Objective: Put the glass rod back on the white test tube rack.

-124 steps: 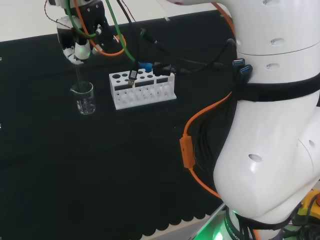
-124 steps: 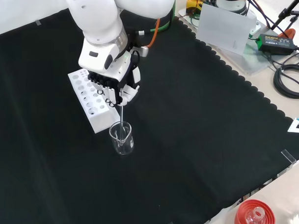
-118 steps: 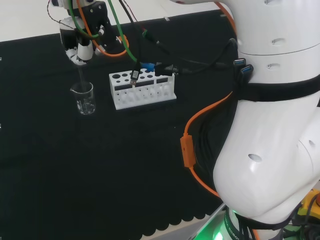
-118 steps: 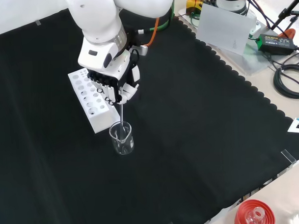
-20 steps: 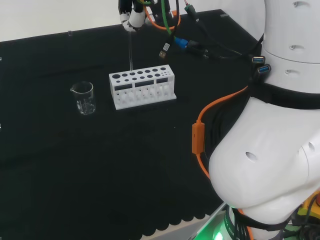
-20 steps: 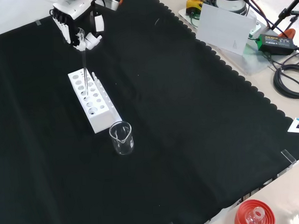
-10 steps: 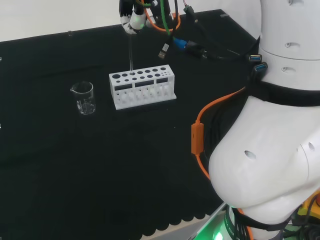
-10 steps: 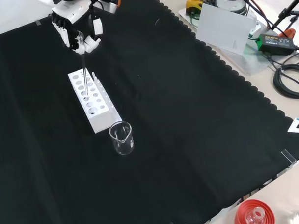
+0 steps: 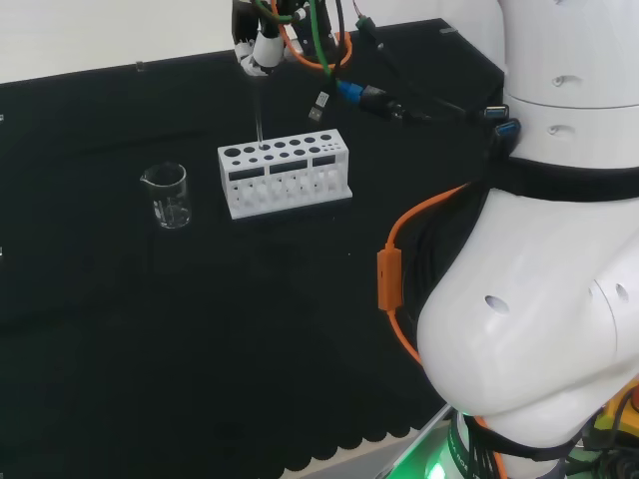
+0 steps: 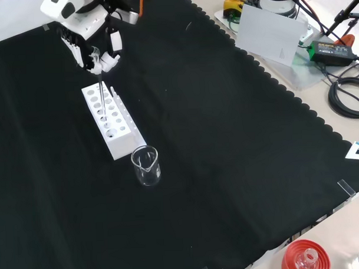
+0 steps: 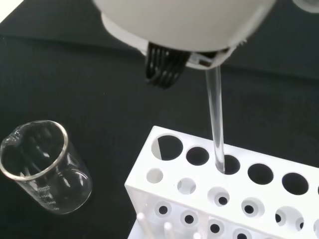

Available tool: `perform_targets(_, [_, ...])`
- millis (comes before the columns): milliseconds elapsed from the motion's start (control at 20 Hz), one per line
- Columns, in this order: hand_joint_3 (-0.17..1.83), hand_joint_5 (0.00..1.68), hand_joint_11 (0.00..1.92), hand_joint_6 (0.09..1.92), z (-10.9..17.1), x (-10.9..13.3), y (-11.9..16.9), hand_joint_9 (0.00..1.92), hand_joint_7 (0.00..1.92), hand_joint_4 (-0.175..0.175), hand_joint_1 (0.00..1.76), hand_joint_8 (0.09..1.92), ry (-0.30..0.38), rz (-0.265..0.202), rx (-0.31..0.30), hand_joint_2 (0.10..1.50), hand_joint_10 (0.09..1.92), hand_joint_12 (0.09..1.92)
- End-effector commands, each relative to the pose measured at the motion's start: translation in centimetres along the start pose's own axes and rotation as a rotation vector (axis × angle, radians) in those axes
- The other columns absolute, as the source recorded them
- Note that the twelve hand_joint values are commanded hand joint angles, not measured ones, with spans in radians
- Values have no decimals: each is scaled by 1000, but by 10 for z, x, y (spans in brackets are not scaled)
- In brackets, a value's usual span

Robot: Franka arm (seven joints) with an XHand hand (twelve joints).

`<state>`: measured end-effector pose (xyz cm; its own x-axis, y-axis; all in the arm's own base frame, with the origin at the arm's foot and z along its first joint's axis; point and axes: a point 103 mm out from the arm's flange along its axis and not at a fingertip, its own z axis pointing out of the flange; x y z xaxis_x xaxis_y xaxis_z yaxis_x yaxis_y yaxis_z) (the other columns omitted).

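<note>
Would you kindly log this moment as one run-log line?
hand: shut on glass rod | rod tip: entering rack hole | beaker: beside rack

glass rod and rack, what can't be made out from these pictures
- Glass rod lower tip: gone into a hole of the white test tube rack in the wrist view, depth hidden.
- Rod's top and the hand's hold on it: wrist view, covered by the blurred white hand.
- Beaker: whether it holds liquid, clear glass, can't tell.

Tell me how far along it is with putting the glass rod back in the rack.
Done: the glass rod is out of the beaker. In hand: the hand holds it upright, its tip entering a hole of the white test tube rack. Left: lowering it fully and letting go.
</note>
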<state>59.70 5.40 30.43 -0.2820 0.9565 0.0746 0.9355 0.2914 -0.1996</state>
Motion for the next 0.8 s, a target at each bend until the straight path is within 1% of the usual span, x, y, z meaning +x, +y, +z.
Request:
perform_targets(50, [945, 1184, 1604, 799, 10, -2, 15, 1708, 1428, -175, 1335, 718, 8, -22, 25, 496, 527, 707])
perform_targets(600, [947, 1185, 1604, 799, 27, -16, 24, 1708, 1429, -175, 1335, 717, 13, -18, 63, 495, 527, 707])
perform_targets(800, [947, 1185, 1604, 799, 31, -17, 27, 1708, 1429, -175, 1336, 717, 15, -20, 78, 495, 527, 707])
